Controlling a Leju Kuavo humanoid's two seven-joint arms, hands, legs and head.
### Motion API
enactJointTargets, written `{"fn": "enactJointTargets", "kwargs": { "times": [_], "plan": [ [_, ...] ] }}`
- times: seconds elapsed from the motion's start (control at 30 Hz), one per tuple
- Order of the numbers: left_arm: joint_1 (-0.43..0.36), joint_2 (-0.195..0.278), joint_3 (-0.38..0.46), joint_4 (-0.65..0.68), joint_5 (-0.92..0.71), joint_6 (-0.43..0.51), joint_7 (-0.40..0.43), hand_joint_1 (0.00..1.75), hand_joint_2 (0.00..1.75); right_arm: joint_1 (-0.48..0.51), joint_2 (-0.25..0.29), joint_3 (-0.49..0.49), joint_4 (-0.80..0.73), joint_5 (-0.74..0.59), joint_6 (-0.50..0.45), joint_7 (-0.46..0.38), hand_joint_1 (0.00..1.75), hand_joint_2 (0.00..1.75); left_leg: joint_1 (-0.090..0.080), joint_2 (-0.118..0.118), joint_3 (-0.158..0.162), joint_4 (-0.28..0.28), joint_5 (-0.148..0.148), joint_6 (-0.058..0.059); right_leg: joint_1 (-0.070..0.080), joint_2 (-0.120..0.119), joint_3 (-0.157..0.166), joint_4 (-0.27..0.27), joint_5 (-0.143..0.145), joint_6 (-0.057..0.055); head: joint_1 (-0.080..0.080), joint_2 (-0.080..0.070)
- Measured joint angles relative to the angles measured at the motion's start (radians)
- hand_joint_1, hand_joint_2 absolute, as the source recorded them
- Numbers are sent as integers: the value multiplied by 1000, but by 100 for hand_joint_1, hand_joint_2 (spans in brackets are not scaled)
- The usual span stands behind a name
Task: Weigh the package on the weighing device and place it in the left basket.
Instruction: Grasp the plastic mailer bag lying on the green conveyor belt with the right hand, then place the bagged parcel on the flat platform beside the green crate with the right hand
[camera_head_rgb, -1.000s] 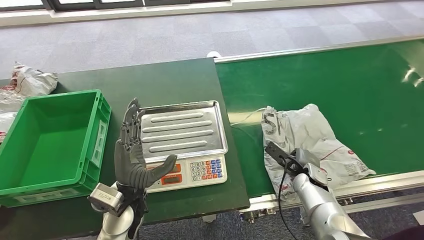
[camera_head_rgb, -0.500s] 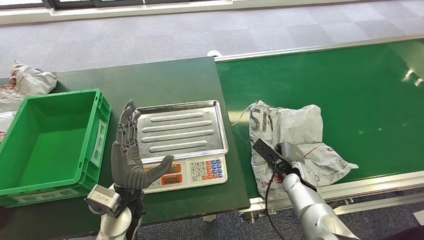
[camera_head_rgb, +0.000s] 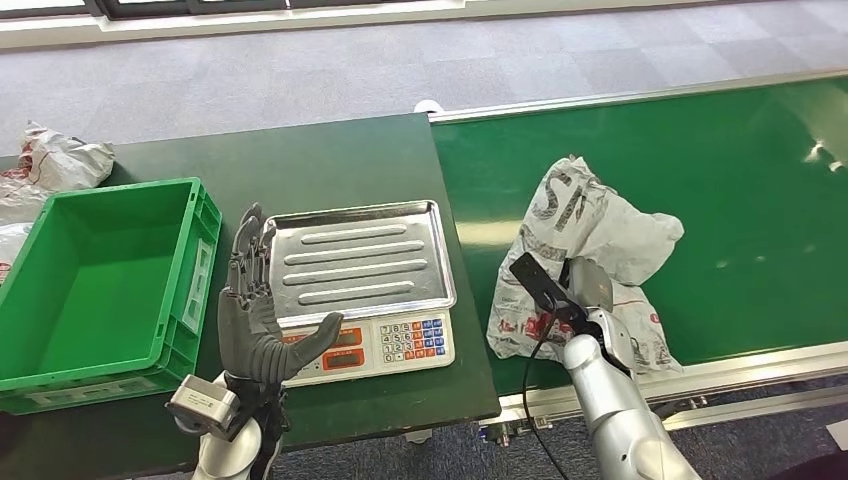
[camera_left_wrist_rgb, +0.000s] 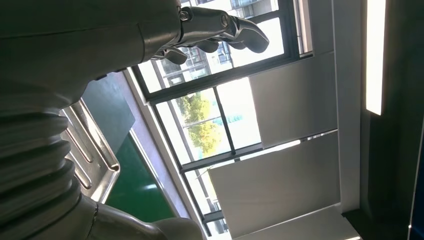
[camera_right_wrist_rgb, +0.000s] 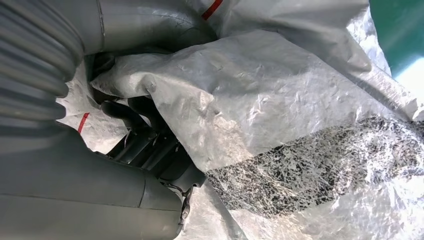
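Observation:
A crumpled white plastic package (camera_head_rgb: 590, 255) with black and red print rests on the green conveyor belt (camera_head_rgb: 740, 190). My right hand (camera_head_rgb: 585, 300) grips it from below. In the right wrist view its dark fingers (camera_right_wrist_rgb: 150, 145) are folded into the package (camera_right_wrist_rgb: 280, 130). The scale (camera_head_rgb: 365, 290) with a steel tray (camera_head_rgb: 365, 260) and a keypad stands on the dark green table, to the left of the package. My left hand (camera_head_rgb: 262, 315) is raised and open in front of the scale's left side, holding nothing. The green basket (camera_head_rgb: 100, 285) stands empty at the left.
More white bags (camera_head_rgb: 55, 160) lie on the table behind the basket at the far left. The conveyor's metal rim (camera_head_rgb: 740, 375) runs along its near edge. A grey carpeted floor lies beyond the table.
My right hand has drawn the package left toward the scale; the bag now stands taller. My left hand has barely moved.

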Motion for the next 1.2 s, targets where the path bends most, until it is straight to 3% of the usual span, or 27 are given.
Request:
{"fn": "enactJointTargets", "kwargs": {
  "times": [0.3, 0.43, 0.67, 0.97, 1.2],
  "plan": [
    [0, 0, 0, 0, 0, 0, 0, 0, 175, 5, 2, 9, -12, -2, -2, -1, 175, 175, 0, 0, 0, 0, 0, 0, 0, 0, 0, 0, 0, 0, 0, 0],
    [3, 0, 0, -3, -1, 0, -2, 0, 175, 24, 9, 11, -55, -56, -51, -38, 175, 175, 0, 0, 0, 0, 0, 0, 0, 0, 0, 0, 0, 0, 0, 0],
    [9, 0, 0, -7, -4, 1, -4, 0, 175, 123, 46, 46, -354, -180, -186, -61, 175, 175, 0, 0, -1, 0, 0, 0, 0, 0, -2, 0, 0, 0, 0, 0],
    [10, 0, 0, -7, -4, 4, -4, 0, 175, 221, 89, 112, -696, -209, -363, -94, 175, 175, 0, 1, -4, 0, 0, 0, 0, 1, -2, 0, 0, 0, 0, 0],
    [-50, -3, -29, 25, 41, 23, -20, 0, 175, 81, 145, 296, -637, -133, -426, -91, 175, 175, 0, 6, -5, 0, 3, -1, 1, 5, -6, 0, 3, -1, 0, 0]
  ]
}}
